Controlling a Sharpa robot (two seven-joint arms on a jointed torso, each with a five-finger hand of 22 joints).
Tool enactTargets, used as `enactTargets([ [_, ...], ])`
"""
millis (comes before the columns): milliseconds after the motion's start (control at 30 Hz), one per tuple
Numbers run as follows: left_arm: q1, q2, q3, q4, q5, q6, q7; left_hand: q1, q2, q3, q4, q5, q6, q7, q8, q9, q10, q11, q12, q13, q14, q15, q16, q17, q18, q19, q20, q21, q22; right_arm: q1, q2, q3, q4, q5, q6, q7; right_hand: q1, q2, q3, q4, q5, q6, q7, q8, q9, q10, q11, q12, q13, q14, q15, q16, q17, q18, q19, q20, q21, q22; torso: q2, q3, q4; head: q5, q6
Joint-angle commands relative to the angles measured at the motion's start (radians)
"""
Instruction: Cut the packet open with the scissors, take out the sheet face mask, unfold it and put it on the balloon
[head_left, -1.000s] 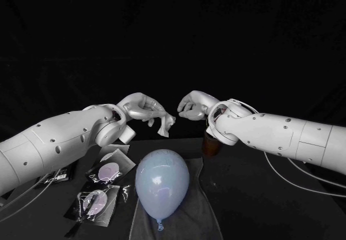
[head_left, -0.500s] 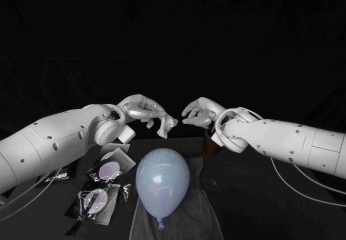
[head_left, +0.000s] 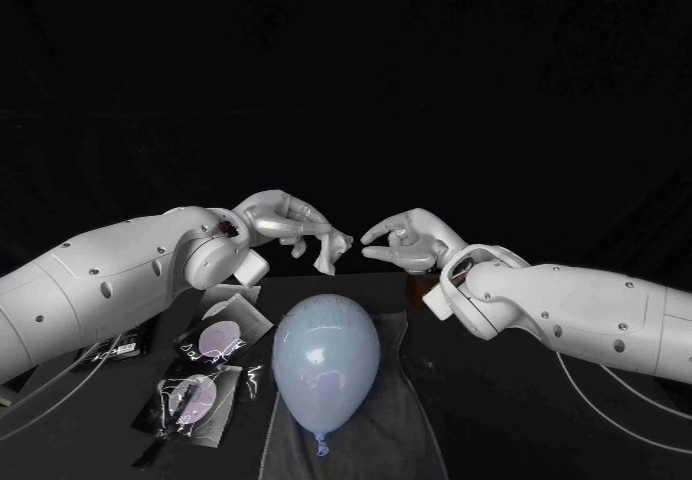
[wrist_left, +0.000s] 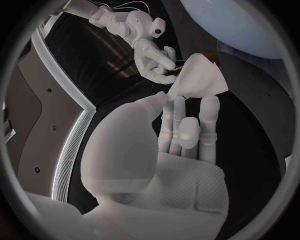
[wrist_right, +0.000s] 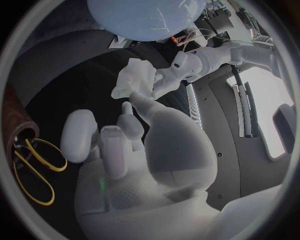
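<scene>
Head view: the right hand (head_left: 408, 240) has risen a little and is still close to the left hand (head_left: 296, 226). It now sits beyond the far end of the balloon (head_left: 326, 352) and slightly to its right. Its fingers are loosely curled and apart, holding nothing, and a dark gap separates them from the sheet face mask (head_left: 327, 256). The left hand pinches the mask, which hangs above the balloon's far end, still folded into a small white wad.

A second ago the hands were level and nearly meeting. The mask, the balloon and the packets (head_left: 195, 400) left of the balloon have not moved. Unfolding has probably not begun, and the right hand seems to be lining up on the mask's right-hand tip.

Left wrist view: the left hand's fingers (wrist_left: 180, 115) pinch a corner of the mask (wrist_left: 199, 77), with the balloon (wrist_left: 244, 25) beyond. The right hand (wrist_left: 150, 52) reaches in with fingers extended. Whether they touch the mask's edge cannot be told.

Right wrist view: the right hand's fingers (wrist_right: 78, 132) are spread and empty, just short of the mask (wrist_right: 134, 77). Yellow-handled scissors (wrist_right: 34, 165) rest in a brown holder (wrist_right: 12, 120), well apart from the balloon (wrist_right: 147, 17).
</scene>
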Motion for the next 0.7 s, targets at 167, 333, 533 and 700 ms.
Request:
enactTargets([
  [167,0.002,-0.007,0.000,0.012,0.016,0.014,-0.005,0.010,-0.003,0.005,-0.001,0.003,0.004,0.001,0.003,0.026,0.007,0.003,-0.003,-0.001,0.010,0.000,0.007,0.001,-0.005,0.008,0.001,0.007,0.001,-0.030,0.009,0.000,0.032,0.025,-0.095,0.071,0.001,0.000,-0.006,0.013,-0.003,-0.013,0.011,-0.019,-0.007,0.062,0.008,0.091,0.133,0.079,0.010,0.016,0.131,-0.023,0.015,0.002,0.026,0.075,0.001,0.0011,0.0021,0.001,0.000],
  [333,0.002,-0.013,0.000,0.023,0.020,0.014,-0.006,0.010,-0.003,0.006,-0.001,0.003,0.004,0.001,0.003,0.027,0.008,0.003,-0.004,-0.002,0.011,0.000,0.008,0.003,-0.005,0.010,0.001,0.008,0.002,-0.037,0.027,0.000,0.023,0.012,-0.117,0.064,0.002,-0.003,-0.007,0.014,-0.003,-0.021,0.014,-0.027,-0.010,0.068,0.012,0.101,0.149,0.080,0.014,0.019,0.139,-0.024,0.017,0.005,0.030,0.079,0.001,-0.0015,0.0022,-0.001,0.000],
  [533,0.002,-0.020,0.000,0.035,0.023,0.017,-0.007,0.010,-0.003,0.006,-0.002,0.003,0.004,0.001,0.003,0.027,0.008,0.003,-0.005,-0.002,0.010,-0.001,0.008,0.001,-0.005,0.011,0.000,0.009,0.003,-0.040,0.047,0.000,0.008,0.002,-0.159,0.062,0.002,-0.003,-0.008,0.016,-0.003,-0.027,0.018,-0.034,-0.012,0.069,0.015,0.105,0.156,0.081,0.016,0.021,0.144,-0.024,0.017,0.007,0.031,0.080,0.000,-0.0020,0.0020,0.000,-0.001],
  [700,0.002,-0.025,0.000,0.045,0.023,0.018,-0.008,0.010,-0.003,0.006,-0.002,0.003,0.004,0.001,0.003,0.027,0.008,0.003,-0.005,-0.002,0.010,-0.001,0.008,0.001,-0.005,0.011,0.000,0.009,0.003,-0.041,0.059,0.000,0.002,0.001,-0.177,0.068,0.002,-0.003,-0.009,0.017,-0.003,-0.033,0.020,-0.039,-0.014,0.067,0.017,0.105,0.158,0.081,0.018,0.022,0.146,-0.024,0.017,0.009,0.031,0.081,0.000,-0.0013,0.0014,0.001,-0.002],
])
